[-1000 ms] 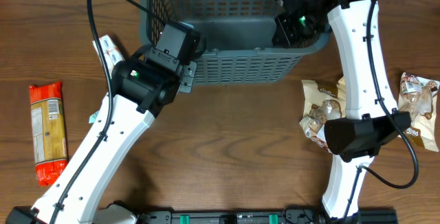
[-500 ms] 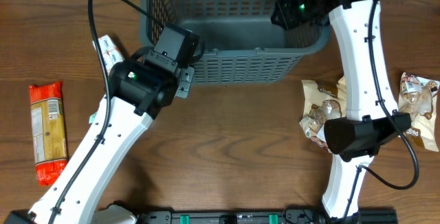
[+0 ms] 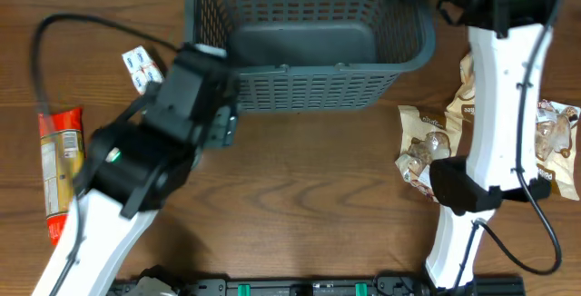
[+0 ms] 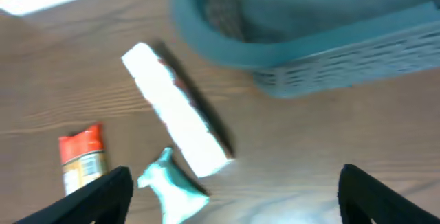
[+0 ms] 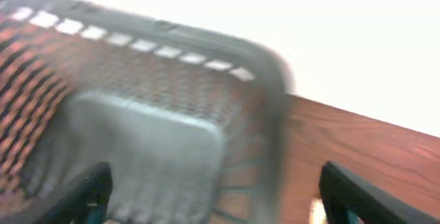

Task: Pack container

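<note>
Overhead: container point(image 3: 309, 87) sits top-centre on tabletop point(image 3: 300, 196). The left fingers point(image 4: 103, 193) gape wide w/ nothing held, container ahead-right & apart from them. The right fingers point(image 5: 86, 193) also wide, empty, container's corner btwn & beyond them.

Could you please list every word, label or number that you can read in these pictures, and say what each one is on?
Nothing can be read for certain.
Orange packet: print on a pale label, too small.
White packet: small marks, too small.
Snack bags: brown lettering, too small.
Container: no marking seen.
Both wrist views: blurred.
</note>
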Tool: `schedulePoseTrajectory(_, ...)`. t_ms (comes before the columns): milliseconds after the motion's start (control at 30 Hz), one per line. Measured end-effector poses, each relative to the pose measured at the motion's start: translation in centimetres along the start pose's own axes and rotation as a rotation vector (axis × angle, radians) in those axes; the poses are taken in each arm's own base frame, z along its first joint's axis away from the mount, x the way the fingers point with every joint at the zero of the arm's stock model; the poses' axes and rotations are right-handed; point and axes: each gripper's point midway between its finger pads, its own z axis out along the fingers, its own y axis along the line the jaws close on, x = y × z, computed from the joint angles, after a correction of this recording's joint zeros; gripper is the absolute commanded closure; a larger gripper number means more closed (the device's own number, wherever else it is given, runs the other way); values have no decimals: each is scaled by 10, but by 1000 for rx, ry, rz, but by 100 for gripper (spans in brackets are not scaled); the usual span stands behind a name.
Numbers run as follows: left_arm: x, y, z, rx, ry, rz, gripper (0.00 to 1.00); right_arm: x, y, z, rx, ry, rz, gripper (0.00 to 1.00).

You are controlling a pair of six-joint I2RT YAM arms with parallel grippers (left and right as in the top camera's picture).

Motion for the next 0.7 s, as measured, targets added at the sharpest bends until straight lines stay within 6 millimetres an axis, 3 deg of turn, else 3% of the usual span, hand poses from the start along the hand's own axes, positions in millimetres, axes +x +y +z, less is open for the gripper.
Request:
schedulePoseTrajectory(100,7,29,-14,-89,-16,-77,9,0,-43,-21,131,-22,127,86)
schedulePoseTrajectory(167,17,51,-19,-155,3,-150,9,7,-72,-32,201,-16,217,96)
schedulePoseTrajectory(300,37,89,-18,-278,69,-301,9,28,-124,-41,313,19,381,99)
schedulePoseTrajectory(400,41,102,-13,-324,94,-370,8,43,-143,-34,332,59,445,99)
schedulePoseTrajectory(533,45,110,-1,-360,139,-406,7,65,-149,-12,315,150,480,99)
schedulePoseTrajectory(700,47,110,18,-378,197,-408,5,88,-140,40,228,244,457,99)
